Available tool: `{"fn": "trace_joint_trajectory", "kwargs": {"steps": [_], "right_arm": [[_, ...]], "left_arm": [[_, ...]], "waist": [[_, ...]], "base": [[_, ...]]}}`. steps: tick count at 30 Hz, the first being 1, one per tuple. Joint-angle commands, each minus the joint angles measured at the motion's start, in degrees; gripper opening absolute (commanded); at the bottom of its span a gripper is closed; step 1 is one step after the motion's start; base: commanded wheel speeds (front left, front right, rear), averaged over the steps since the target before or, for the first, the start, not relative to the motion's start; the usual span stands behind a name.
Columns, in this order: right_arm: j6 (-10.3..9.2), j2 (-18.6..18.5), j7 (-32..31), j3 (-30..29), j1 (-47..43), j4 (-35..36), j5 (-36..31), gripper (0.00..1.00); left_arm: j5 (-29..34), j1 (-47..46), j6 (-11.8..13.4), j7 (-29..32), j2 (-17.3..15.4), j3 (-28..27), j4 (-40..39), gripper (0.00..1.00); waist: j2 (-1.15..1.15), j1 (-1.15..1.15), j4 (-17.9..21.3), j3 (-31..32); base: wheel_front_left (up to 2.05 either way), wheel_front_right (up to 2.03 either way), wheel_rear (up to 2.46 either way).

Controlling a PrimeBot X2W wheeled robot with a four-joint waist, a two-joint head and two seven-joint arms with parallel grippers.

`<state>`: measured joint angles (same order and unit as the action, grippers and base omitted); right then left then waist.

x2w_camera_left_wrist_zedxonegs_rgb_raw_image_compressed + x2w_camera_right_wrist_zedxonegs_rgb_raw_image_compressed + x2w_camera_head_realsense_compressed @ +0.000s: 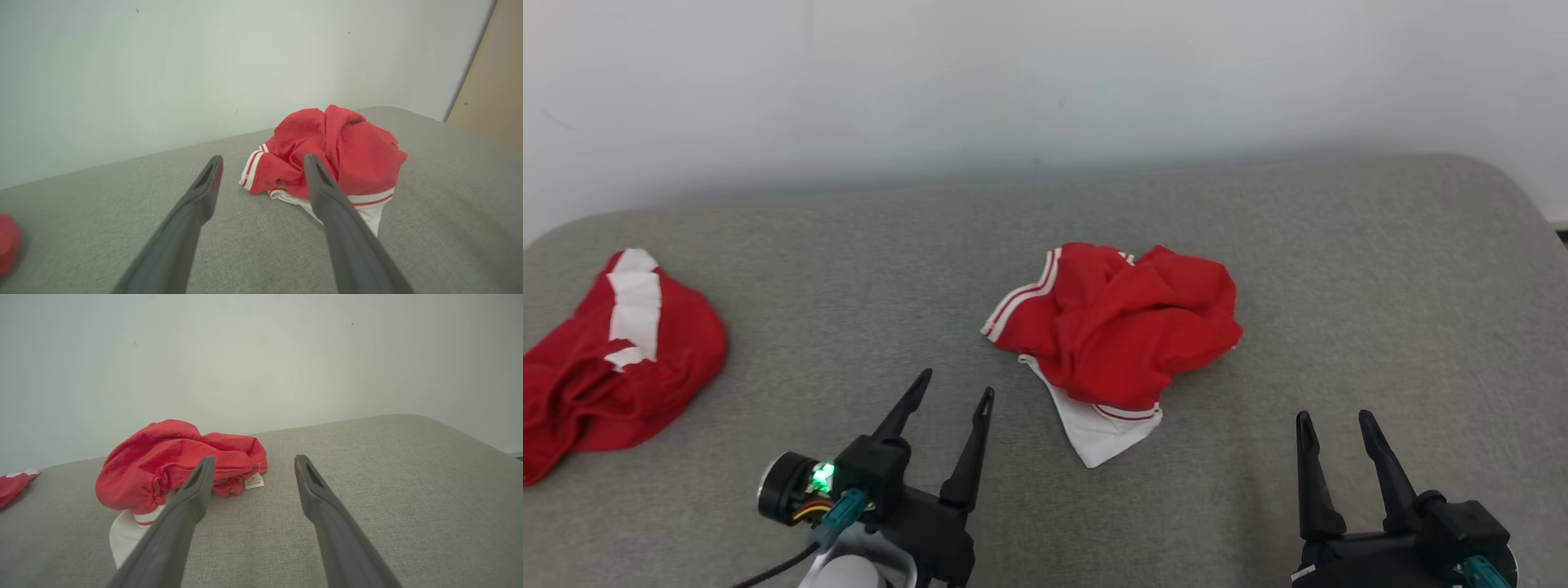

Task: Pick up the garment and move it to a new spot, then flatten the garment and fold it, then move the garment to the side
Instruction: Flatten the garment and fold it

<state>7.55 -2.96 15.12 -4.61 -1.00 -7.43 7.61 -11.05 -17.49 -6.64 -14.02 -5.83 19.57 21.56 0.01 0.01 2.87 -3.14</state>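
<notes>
Step in hand: the first one, picking up; the garment (pixel 1119 327) is not yet touched, so the task is judged to be at its very start.
Garment: a crumpled red piece with white stripes and a white panel poking out underneath, heaped near the middle of the grey tabletop (pixel 849 261), with a small label (pixel 254 481) showing at its edge in the right wrist view.
Left pincer (pixel 956 384): wide apart and holding nothing, low over the tabletop near the heap's left edge, fingers pointing toward it.
Right pincer (pixel 1334 416): also wide and holding nothing, to the right of the heap and further from it than the left one.
Other cloth: a second red and white garment (pixel 621 359) lies at the far left, well apart from the heap.
Next move calls for: one pincer to reach forward, come down on a raised fold of the heap and close on enough cloth to lift it whole.
Risk: pinching just one thin layer, such as the white flap, may let the rest drag or unroll.
</notes>
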Motion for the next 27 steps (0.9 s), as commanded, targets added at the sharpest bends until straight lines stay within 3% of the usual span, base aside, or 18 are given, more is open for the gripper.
{"fn": "trace_joint_trajectory", "kwargs": {"steps": [1,12,22,23,25,27], "right_arm": [[-0.12,0.16,0.05,0.05,0.61,-0.06,0.62,1.00],[-0.12,0.17,0.05,0.62,3.28,-0.32,2.78,1.00],[-0.13,0.17,0.05,0.96,4.02,-0.63,4.00,1.00],[-0.13,0.17,0.05,0.94,4.06,-0.61,4.02,1.00],[-0.13,0.18,0.05,0.85,3.90,-0.59,4.00,1.00],[-0.13,0.17,0.05,0.43,3.47,-0.59,4.02,1.00]], "left_arm": [[-0.55,-1.22,-0.39,0.22,0.25,0.52,1.15,1.00],[-4.03,-8.42,-0.78,1.29,1.14,6.87,14.91,1.00],[-5.60,-12.91,-0.77,4.62,1.59,10.04,24.20,1.00],[-5.92,-13.18,-0.77,4.57,1.71,10.46,24.68,0.52],[-6.41,-13.73,-0.77,3.80,1.82,11.38,25.06,0.00],[-7.33,-14.03,-0.78,3.14,1.90,12.31,25.02,0.00]], "waist": [[-0.01,-0.01,3.12,-2.88],[-0.01,-0.01,10.00,-7.18],[-0.01,-0.01,12.53,-8.02],[-0.01,-0.01,12.62,-7.99],[-0.01,-0.01,12.65,-7.74],[-0.01,-0.01,12.28,-7.29]], "base": [[0.00,0.00,0.00],[0.00,0.00,0.00],[0.00,0.00,0.00],[0.00,0.00,0.00],[0.00,0.00,0.00],[0.00,0.00,0.00]]}}
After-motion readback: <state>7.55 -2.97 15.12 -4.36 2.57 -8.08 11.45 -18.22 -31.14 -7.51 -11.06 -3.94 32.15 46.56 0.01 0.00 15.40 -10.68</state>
